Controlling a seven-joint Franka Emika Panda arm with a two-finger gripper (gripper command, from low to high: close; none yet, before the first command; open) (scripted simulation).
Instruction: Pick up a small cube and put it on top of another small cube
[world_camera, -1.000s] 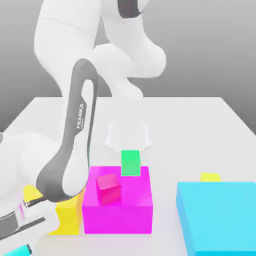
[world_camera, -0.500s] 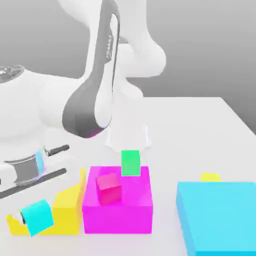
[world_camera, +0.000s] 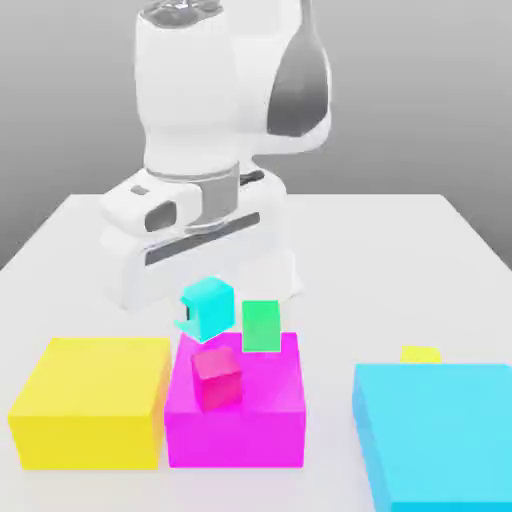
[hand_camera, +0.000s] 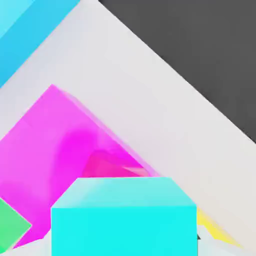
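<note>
The small cyan cube (world_camera: 208, 305) is suspended in the air, clamped in the gripper (world_camera: 205, 312), whose jaws are closed on it. In the exterior view it hangs above the rear left corner of the large magenta block (world_camera: 236, 410), clear of that block's top face. In the hand view the small cyan cube (hand_camera: 123, 218) sits directly in front of the camera, with the large magenta block (hand_camera: 60, 145) beneath and behind it.

A small red cube (world_camera: 217, 377) rests on top of the large magenta block, tilted, below and slightly toward the exterior view's right of the held cube. A small green cube (world_camera: 261, 326) stands at the rear edge of the same block.

A large yellow block (world_camera: 90, 402) sits just beside the magenta block on the exterior view's left. A large cyan block (world_camera: 436, 432) lies well apart on the exterior view's right, with a small yellow cube (world_camera: 421, 354) just behind it. All blocks rest on the white table (world_camera: 400, 260).
</note>
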